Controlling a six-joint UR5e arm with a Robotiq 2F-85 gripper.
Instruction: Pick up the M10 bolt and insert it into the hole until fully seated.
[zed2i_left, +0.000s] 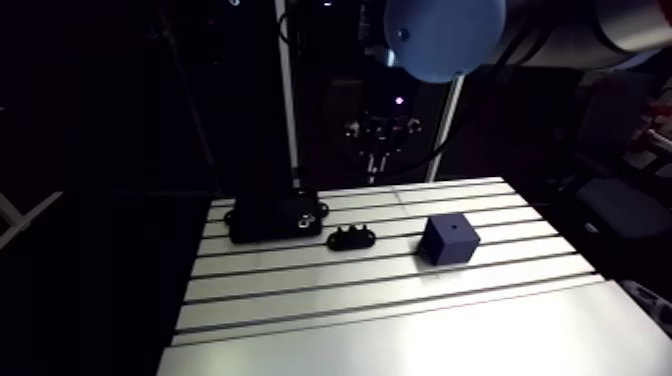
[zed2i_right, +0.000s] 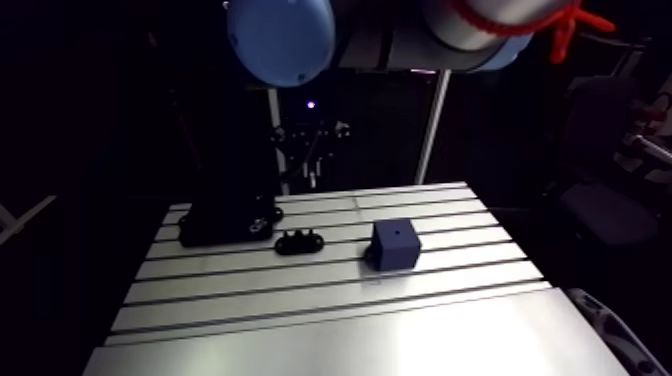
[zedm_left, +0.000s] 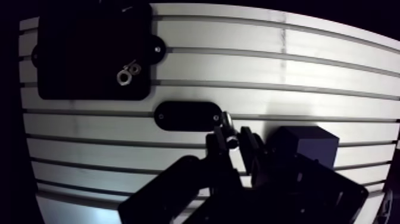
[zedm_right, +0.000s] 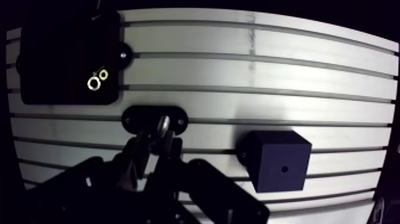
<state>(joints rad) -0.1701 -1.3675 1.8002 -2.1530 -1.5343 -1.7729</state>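
My fingers (zedm_left: 216, 145) narrow, clamped on M10 bolt (zedm_left: 228, 124). Shiny end pokes past tips, left free for entry, I judge. Bolt seen over edge of black oval holder (zedm_left: 187, 115), likely its rest; height above worktop (zedm_left: 333, 71) unclear. Dark cube (zedm_right: 280, 149) just beside me, hole (zedm_right: 284, 168) in top face, suits straight-down push. Next: carry across, align, press. Black tray (zedm_left: 89, 36) with rings (zedm_left: 124, 76) off to side, not needed.

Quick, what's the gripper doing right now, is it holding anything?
The gripper is closed on the bolt, which is pinched between its two fingers with its shiny end sticking out past them.
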